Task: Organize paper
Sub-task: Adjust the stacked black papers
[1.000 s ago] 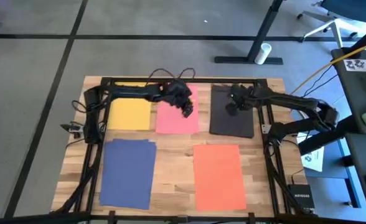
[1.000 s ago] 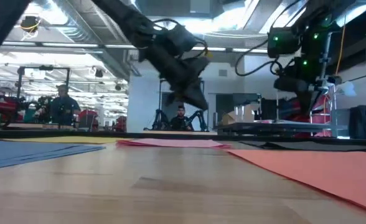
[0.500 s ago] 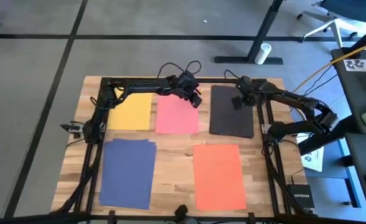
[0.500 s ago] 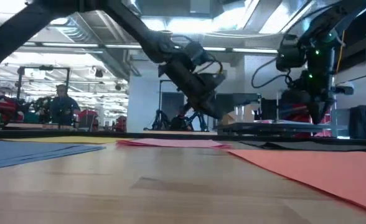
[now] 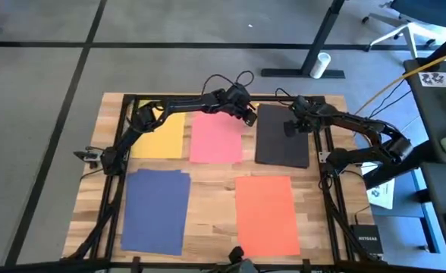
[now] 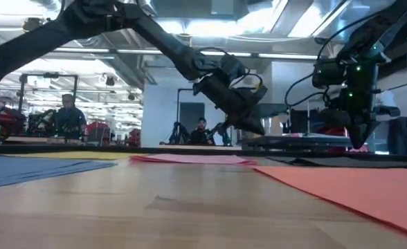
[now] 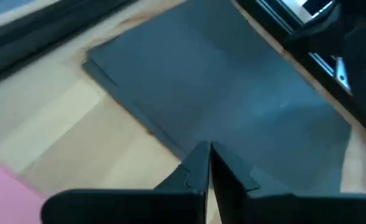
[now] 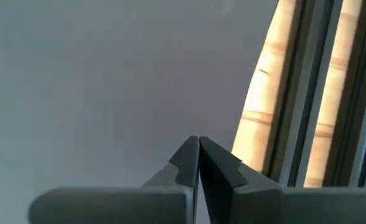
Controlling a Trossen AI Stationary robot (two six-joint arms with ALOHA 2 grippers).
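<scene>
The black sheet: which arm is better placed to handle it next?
Probably the right. The right gripper hangs directly over the black sheet, fingers shut. The left gripper, also shut, hangs by the gap between the pink sheet and the black one, its arm stretched far across.

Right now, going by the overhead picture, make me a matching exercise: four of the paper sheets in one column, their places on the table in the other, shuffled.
Sheets:
1. yellow sheet
2. black sheet
3. blue sheet
4. orange sheet

Places in the overhead picture:
A. lower left
B. upper right, under the right hand
C. lower right
D. upper left, beside the pink sheet

Pairs: 1-D, 2-B, 3-A, 4-C
</scene>
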